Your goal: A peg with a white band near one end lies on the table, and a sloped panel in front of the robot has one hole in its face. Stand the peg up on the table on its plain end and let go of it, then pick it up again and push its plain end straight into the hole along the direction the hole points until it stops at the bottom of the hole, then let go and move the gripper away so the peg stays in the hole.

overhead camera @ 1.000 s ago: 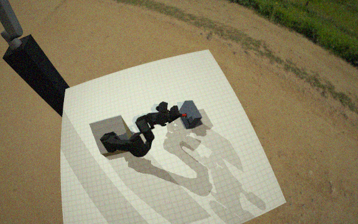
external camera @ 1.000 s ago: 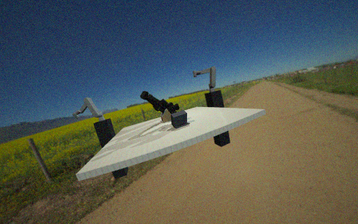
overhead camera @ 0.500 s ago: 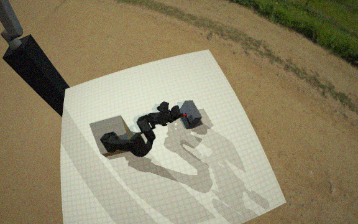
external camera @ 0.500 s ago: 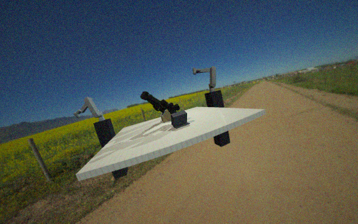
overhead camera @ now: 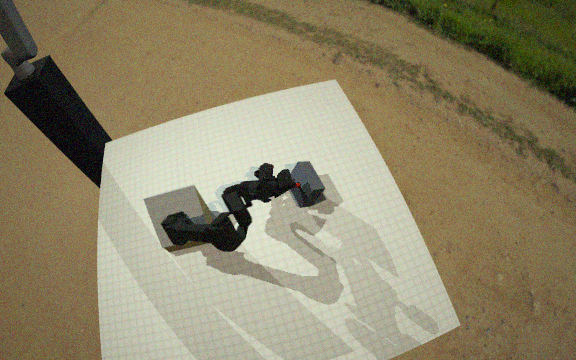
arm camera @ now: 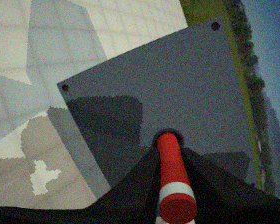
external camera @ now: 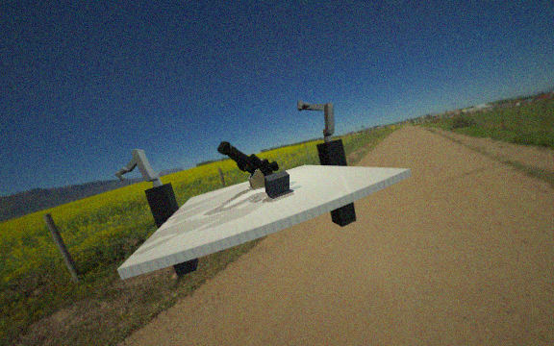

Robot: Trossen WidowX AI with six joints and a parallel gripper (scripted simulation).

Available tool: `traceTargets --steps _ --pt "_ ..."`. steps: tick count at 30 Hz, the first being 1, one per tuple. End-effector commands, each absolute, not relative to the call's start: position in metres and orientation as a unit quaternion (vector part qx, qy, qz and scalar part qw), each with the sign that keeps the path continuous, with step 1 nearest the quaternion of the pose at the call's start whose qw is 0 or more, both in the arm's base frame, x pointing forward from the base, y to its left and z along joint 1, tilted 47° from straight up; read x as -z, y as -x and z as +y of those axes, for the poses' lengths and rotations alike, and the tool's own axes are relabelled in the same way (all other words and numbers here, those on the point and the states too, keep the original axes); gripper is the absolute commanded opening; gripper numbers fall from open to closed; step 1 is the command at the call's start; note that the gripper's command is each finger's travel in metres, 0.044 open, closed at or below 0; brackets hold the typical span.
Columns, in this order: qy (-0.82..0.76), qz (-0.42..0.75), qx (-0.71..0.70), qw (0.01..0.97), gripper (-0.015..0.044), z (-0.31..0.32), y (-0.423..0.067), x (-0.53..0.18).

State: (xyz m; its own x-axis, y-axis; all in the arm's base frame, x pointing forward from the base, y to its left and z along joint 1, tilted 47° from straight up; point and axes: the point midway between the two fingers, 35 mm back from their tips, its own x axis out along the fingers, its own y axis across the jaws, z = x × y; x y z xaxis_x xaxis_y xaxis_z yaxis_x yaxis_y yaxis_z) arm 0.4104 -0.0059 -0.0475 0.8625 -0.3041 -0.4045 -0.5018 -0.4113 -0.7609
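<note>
The red peg (overhead camera: 298, 185) (arm camera: 172, 162) has a white band near the end closest to the wrist camera. My gripper (arm camera: 169, 155) (overhead camera: 294, 183) is shut on the peg, with dark fingers on both sides of it. The peg's plain end is in the mouth of the round hole (arm camera: 179, 133) in the grey sloped panel (arm camera: 191, 80) (overhead camera: 307, 175) (external camera: 277, 185). The hole's dark rim shows around the peg's far end. How deep the peg sits is hidden. The fingertips are close to the panel face.
The panel stands on the white table (overhead camera: 318, 115) (external camera: 354, 178). Small dark spots mark two panel corners in the wrist view. A grey box-like base (overhead camera: 178, 200) is by the arm's foot. Grey arms on black pedestals (external camera: 331, 153) (external camera: 162, 202) stand beyond the table.
</note>
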Motion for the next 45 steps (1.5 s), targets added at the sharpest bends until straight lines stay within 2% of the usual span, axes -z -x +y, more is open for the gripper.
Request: traceTargets --steps 1,15,32,45 --pt "0.835 0.240 -0.103 0.484 0.0000 -0.006 -0.413 0.048" --pt "0.834 0.242 -0.102 0.486 0.0000 -0.006 -0.413 0.048" --pt "0.834 0.242 -0.102 0.486 0.0440 -0.005 -0.410 0.047" --pt "0.834 0.241 -0.103 0.485 0.0440 0.003 -0.395 0.038"
